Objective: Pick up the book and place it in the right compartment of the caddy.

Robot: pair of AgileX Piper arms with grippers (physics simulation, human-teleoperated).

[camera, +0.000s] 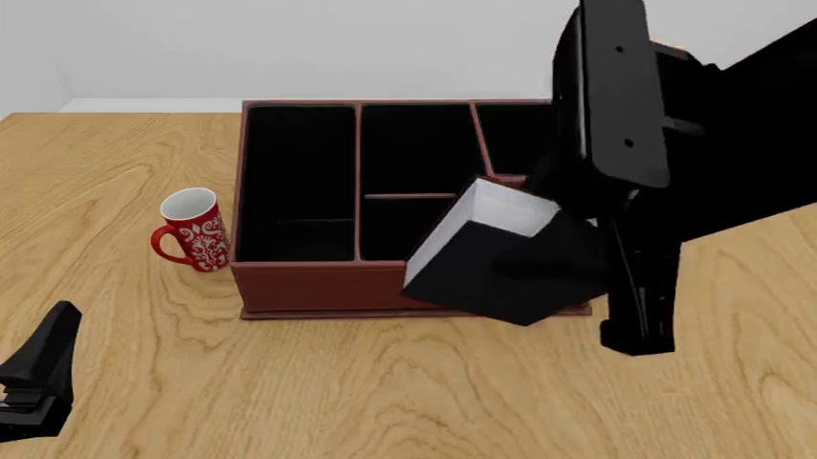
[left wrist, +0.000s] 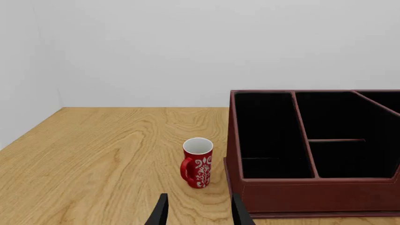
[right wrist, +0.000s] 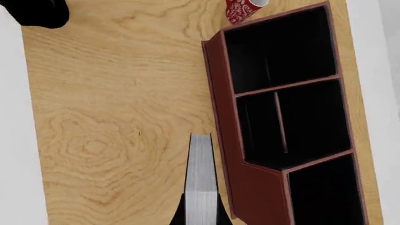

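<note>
Right gripper [right wrist: 201,216] clamps the thick black hardcover book [camera: 500,258], lifted, tilted in front of the red-brown leather caddy [camera: 320,284]; lowering into the right compartment [camera: 514,134] remains

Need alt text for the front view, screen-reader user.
The right end effector holds a black book, tilted, in front of the right part of a red-brown caddy with black compartments. A red patterned mug stands left of the caddy on the wooden table.

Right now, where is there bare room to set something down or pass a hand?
Bare wood lies left of the red mug and along the near edge between the left tool and the caddy. It is crowded at the caddy's right front, where the right tool holds the tilted book.
</note>
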